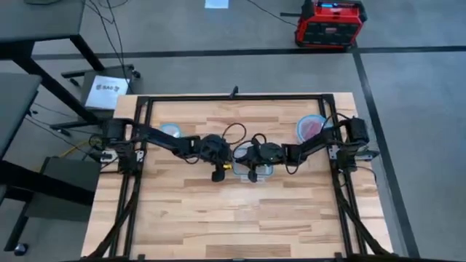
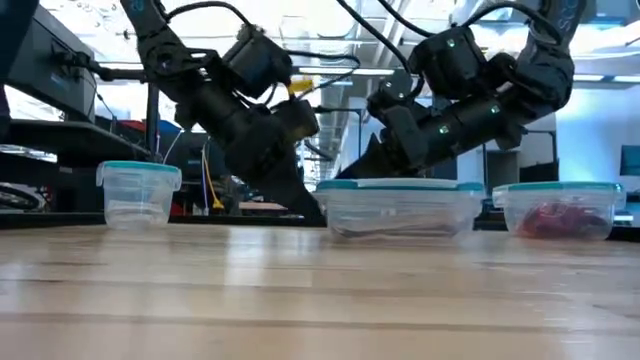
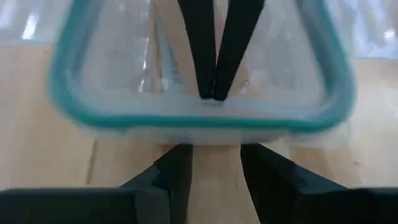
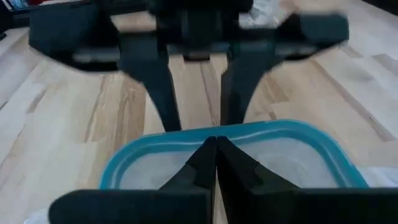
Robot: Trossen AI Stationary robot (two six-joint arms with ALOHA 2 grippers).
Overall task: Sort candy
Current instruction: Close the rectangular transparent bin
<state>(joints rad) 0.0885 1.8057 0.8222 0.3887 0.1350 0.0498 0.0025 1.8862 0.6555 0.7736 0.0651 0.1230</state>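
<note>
both arms reach in to the middle of the desk [image 1: 182,218] and meet at the centre tub [image 2: 400,208], a clear box with a teal rim. the right end effector [image 4: 215,142] is inside that tub, its two fingers pressed together at the tips with nothing visible between them; the left wrist view shows the same closed pair [image 3: 211,96] poking down past the rim. the left end effector [image 3: 214,162] sits low just outside the tub's near wall, its fingers apart with bare wood showing between them and nothing held. from the low view the left arm slopes down to the tub's left edge, and the right arm comes down over its top. candy: pale wrappers [image 2: 385,230] lie flat on the floor of the centre tub, though how many cannot be told. red candy [image 2: 560,218] fills the bottom of the right tub [image 2: 558,205], which stands beside the right arm's base in the high view [image 1: 312,128]. the left tub [image 2: 138,192] stands well apart on the other side, near the left arm's base; whether anything is in it cannot be told. a yellow cable [image 1: 226,166] shows by the left wrist. beyond the desk, a red case [image 1: 329,23] rests on the floor.
</note>
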